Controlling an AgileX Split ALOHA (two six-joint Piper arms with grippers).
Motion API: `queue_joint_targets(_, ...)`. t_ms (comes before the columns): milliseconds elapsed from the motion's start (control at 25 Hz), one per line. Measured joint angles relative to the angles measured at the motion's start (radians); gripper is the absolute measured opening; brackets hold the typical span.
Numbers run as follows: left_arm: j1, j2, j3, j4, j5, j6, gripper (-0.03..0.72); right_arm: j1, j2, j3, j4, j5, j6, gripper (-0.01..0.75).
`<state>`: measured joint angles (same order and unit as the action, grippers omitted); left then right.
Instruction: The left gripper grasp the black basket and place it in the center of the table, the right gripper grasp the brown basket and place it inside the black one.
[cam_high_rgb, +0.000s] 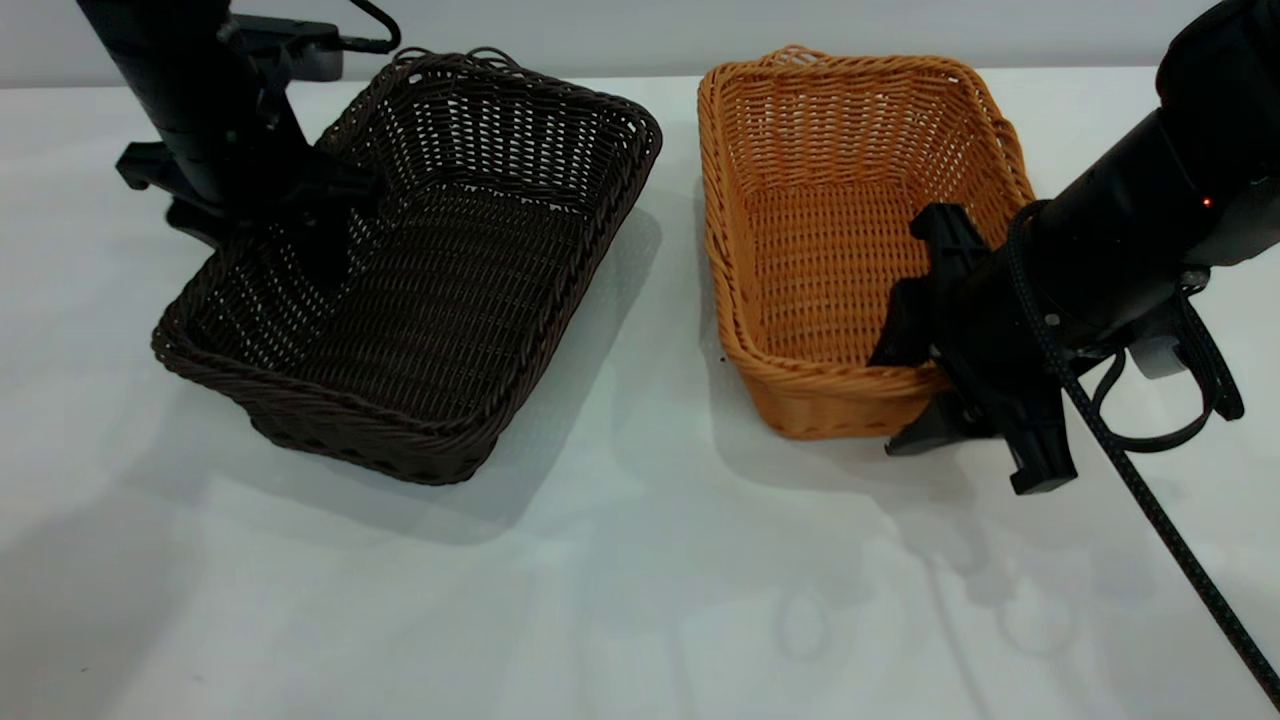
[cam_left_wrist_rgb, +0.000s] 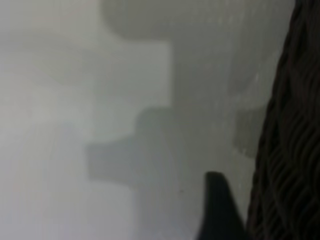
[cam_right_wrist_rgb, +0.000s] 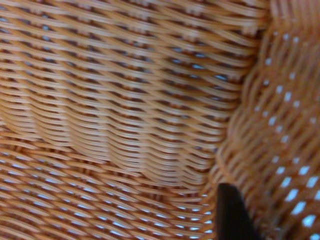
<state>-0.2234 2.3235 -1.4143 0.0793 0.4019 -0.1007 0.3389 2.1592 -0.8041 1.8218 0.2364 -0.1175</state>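
Note:
The black basket (cam_high_rgb: 440, 290) sits on the table (cam_high_rgb: 640, 600) at the left, turned at an angle. My left gripper (cam_high_rgb: 265, 258) is open astride its left long wall. One finger is inside. The other finger (cam_left_wrist_rgb: 217, 210) is outside, with a small gap to the wall (cam_left_wrist_rgb: 290, 150). The brown basket (cam_high_rgb: 830, 230) sits at the right. My right gripper (cam_high_rgb: 890, 402) is open astride its near right corner. The inner finger (cam_right_wrist_rgb: 230, 215) is close to the weave (cam_right_wrist_rgb: 125, 100). The outer finger lies on the table side.
My left arm (cam_high_rgb: 300, 50) with its cable reaches down from the back left to the black basket. The right arm's braided cable (cam_high_rgb: 1150, 490) trails to the front right. A strip of bare table (cam_high_rgb: 680, 300) separates the baskets. The front of the table is bare.

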Motion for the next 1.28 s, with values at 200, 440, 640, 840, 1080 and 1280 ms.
queue_joint_targets(200,0.0,0.0,-0.002,0.009,-0.013,0.026,0.103,-0.006,-0.001,-0.011,0.007,-0.001,0.003,0.088)
queue_joint_targets(440,0.0,0.0,-0.003,-0.011,-0.04,0.106,0.079,-0.109,-0.051,-0.135,-0.016,0.0,-0.075,0.068)
queue_joint_targets(640,-0.018,0.0,-0.031,-0.02,-0.042,0.311,0.078,-0.253,-0.073,-0.338,-0.176,0.093,-0.183,0.067)
queue_joint_targets(840,-0.096,0.002,-0.076,-0.021,-0.066,0.671,0.078,-0.376,-0.053,-0.478,-0.609,0.402,-0.027,0.083)
queue_joint_targets(1080,-0.211,0.018,-0.09,-0.021,-0.152,1.04,0.078,-0.434,-0.062,-0.653,-0.905,0.617,-0.036,0.068)
queue_joint_targets(1280,-0.259,0.04,-0.094,-0.022,-0.217,1.21,0.078,-0.415,-0.079,-0.673,-0.9,0.716,-0.079,0.066)
